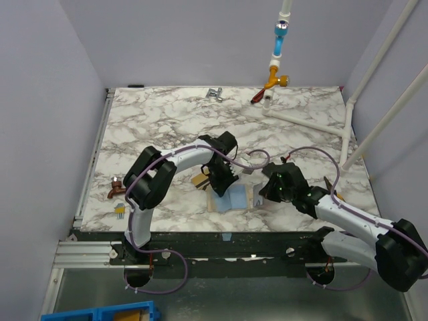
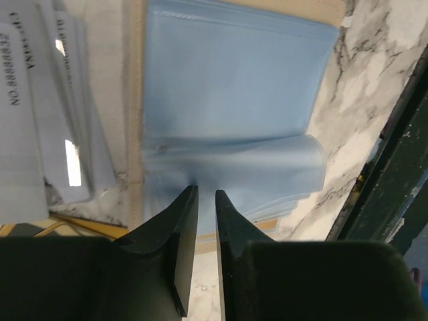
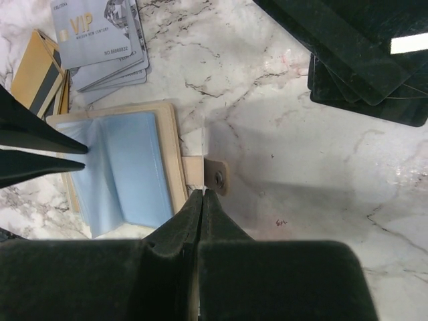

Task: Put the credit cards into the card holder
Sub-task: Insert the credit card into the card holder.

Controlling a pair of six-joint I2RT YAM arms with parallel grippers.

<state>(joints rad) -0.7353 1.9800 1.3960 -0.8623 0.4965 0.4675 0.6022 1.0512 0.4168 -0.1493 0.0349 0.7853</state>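
Note:
The tan card holder (image 3: 170, 144) lies open on the marble, blue sleeves (image 3: 134, 167) up; it also shows in the top view (image 1: 221, 202). My left gripper (image 2: 205, 194) is nearly closed, with a raised blue sleeve (image 2: 234, 160) between its tips. My right gripper (image 3: 202, 194) is shut, its tips holding a thin grey card on edge above the holder's tan strap (image 3: 194, 170). Grey-blue VIP credit cards (image 3: 100, 40) and gold-tan striped cards (image 3: 37, 73) lie just beyond the holder; the left wrist view shows the grey ones (image 2: 40, 114).
A stack of dark flat pieces (image 3: 361, 60) lies right of the holder. White pipes (image 1: 314, 120) and a blue-and-brass fitting (image 1: 277, 40) stand at the back right. A small brown item (image 1: 115, 189) sits at the left edge. The table's dark front rail (image 2: 388, 167) is close.

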